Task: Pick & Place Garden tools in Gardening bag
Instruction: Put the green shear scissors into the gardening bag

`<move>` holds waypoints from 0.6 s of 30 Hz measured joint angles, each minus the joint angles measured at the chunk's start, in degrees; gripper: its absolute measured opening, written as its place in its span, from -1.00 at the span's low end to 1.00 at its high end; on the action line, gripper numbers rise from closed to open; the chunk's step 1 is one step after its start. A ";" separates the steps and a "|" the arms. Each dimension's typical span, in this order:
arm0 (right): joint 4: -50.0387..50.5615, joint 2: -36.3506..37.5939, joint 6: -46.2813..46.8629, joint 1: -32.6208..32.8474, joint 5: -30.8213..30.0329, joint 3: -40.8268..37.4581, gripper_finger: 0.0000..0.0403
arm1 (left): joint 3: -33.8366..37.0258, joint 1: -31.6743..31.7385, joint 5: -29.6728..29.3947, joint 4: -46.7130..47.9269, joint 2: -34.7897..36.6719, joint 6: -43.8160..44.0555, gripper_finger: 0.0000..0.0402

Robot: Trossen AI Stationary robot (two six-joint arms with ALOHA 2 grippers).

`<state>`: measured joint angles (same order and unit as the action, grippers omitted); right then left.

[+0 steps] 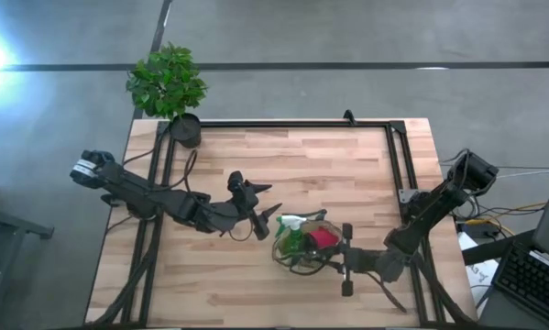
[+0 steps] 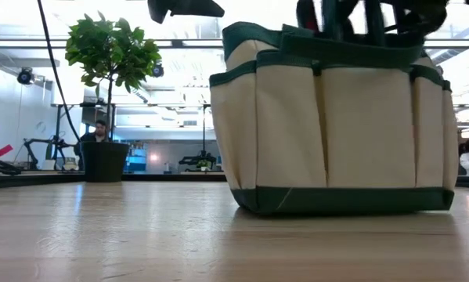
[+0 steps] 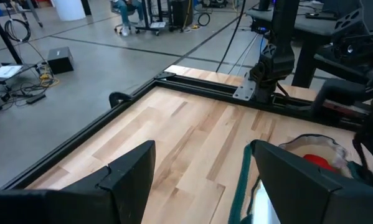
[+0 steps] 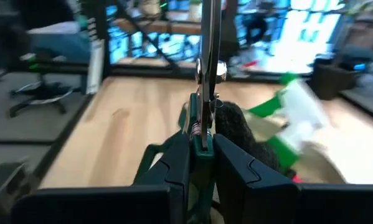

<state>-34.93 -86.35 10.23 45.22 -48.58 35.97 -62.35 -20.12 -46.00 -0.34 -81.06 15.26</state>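
- Tabletop [image 1: 256,165]: light wood planks with a black frame rail, fills the middle of the high view.
- Left arm [image 1: 155,197]: enters from the left of the high view and reaches toward frame centre.
- Right arm [image 1: 430,215]: enters from the right edge and bends down to the lower centre.
- Plant [image 1: 169,82]: leafy, in a black pot at the tabletop's upper left corner in the high view; left of frame in the low view [image 2: 109,59].
- Bag [image 1: 303,246]: tan with dark green trim, lower centre of the high view, upright on the tabletop; fills the right half of the low view [image 2: 328,133].
- Spray bottle [image 1: 292,234]: green with a white head, standing inside the bag on its left side; blurred at right in the right wrist view [image 4: 292,118].
- Red item [image 1: 323,238]: inside the bag, right of the bottle.
- Left end effector [image 1: 267,215]: fingers spread wide, nothing between them, just left of the bag's rim and above the tabletop; bare wood shows between the fingers in the left wrist view [image 3: 198,177].
- Right end effector [image 1: 345,258]: at the bag's right rim, clamped on shears [image 4: 206,81]; their thin metal blades stick straight up from between the fingers in the right wrist view, over the bag.
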 joint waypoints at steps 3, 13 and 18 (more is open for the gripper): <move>-1.23 0.00 -1.38 -0.21 -1.24 0.00 -0.82 | 0.00 -0.02 0.01 -0.02 0.00 0.03 0.38; 2.13 0.00 5.91 -0.41 2.36 -0.31 -0.82 | 0.02 0.00 0.04 -0.02 0.00 0.03 0.38; 2.02 0.00 6.36 -0.38 3.79 -0.78 -0.82 | 0.02 0.00 0.04 -0.02 0.00 0.03 0.38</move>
<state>-32.91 -86.35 16.59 44.84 -44.78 35.18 -62.33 -20.12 -45.95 -0.36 -81.06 15.29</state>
